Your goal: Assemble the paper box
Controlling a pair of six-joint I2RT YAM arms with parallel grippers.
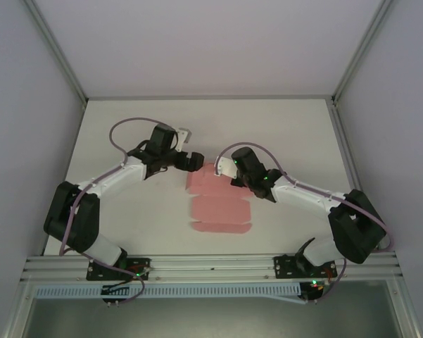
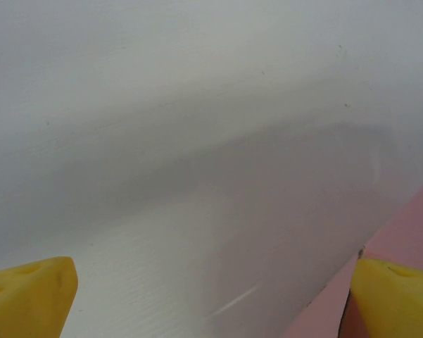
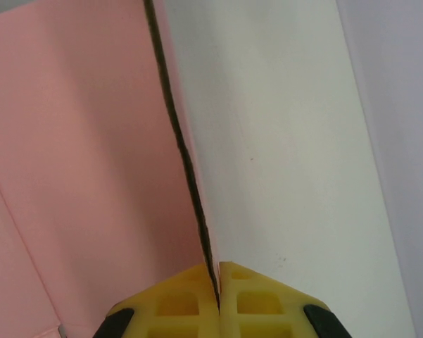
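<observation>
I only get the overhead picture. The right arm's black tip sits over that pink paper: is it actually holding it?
Observer: Yes. Its wrist camera shows the right pincer with its yellow fingertips pressed together on the thin edge of the pink card.
Visitor: And the left arm, by the card's far corner?
Observer: The left pincer is wide open, with bare table between its tips.
Visitor: Is it touching the pink at all?
Observer: One yellow tip sits right at the card's edge. Whether it touches, I cannot tell.
</observation>
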